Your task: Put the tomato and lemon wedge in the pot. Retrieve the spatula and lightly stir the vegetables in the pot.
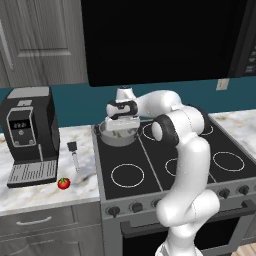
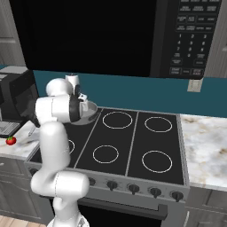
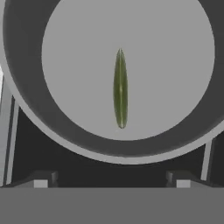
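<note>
Over the black stovetop (image 1: 150, 165), the released two-finger gripper (image 3: 111, 181) hangs above the round grey metal pot (image 3: 26, 105), where the thin dark green lemon wedge (image 3: 120, 89) lies edge-on, long axis twelve-to-six.

Black coffee machine (image 1: 29, 135) on marble counter (image 1: 45, 187), beside the stove (image 1: 170, 165); perhaps a microwave (image 2: 186, 37) above.

Everything is lit softly and evenly, with no bright lamp to be seen. Hardly any shadows are cast on the bench (image 1: 45, 192) or the stove (image 2: 128, 142). The big panel above the stove (image 1: 165, 40) is left pure black. All pictures are a little soft and blocky. No glare or bent edges are seen.
</note>
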### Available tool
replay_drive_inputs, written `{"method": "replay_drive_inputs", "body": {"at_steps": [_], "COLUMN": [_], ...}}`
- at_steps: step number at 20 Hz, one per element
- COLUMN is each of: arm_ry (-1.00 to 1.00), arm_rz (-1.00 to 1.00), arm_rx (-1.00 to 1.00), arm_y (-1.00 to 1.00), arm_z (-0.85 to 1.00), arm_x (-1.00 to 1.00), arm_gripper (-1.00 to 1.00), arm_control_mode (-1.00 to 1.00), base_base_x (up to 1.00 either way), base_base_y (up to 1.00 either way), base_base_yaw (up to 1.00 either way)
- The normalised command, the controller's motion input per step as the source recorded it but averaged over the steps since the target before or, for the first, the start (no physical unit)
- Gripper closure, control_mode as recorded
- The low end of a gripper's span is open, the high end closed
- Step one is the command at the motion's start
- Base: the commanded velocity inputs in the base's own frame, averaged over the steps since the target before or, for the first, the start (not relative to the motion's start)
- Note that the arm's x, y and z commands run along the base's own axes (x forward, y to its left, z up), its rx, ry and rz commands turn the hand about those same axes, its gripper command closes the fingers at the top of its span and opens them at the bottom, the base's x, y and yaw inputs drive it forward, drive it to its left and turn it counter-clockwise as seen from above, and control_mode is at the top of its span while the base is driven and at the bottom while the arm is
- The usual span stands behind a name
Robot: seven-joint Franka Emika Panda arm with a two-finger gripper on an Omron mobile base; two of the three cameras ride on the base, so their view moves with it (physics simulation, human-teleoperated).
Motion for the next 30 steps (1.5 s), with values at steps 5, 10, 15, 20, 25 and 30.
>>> {"method": "replay_drive_inputs", "body": {"at_steps": [5, 10, 15, 20, 25, 30], "arm_ry": [-0.01, -0.01, -0.02, -0.09, -0.16, -0.18], "arm_rz": [0.00, 0.00, 0.00, 0.02, 0.10, 0.15], "arm_rx": [0.00, 0.00, 0.00, 0.00, 0.00, 0.05], "arm_y": [0.00, 0.00, 0.00, 0.00, 0.12, 0.17], "arm_z": [0.03, 0.01, 0.26, 0.41, 0.41, 0.25], "arm_x": [-0.57, -0.71, -0.91, -1.00, -1.00, -0.96], "arm_gripper": [-1.00, -1.00, -1.00, -1.00, -1.00, -1.00], "arm_control_mode": [-1.00, -1.00, -1.00, -1.00, -1.00, -1.00], "base_base_x": [0.00, 0.00, 0.00, 0.00, 0.00, 0.00], "base_base_y": [0.00, 0.00, 0.00, 0.00, 0.00, 0.00], "base_base_yaw": [0.00, 0.00, 0.00, 0.00, 0.00, 0.00]}}
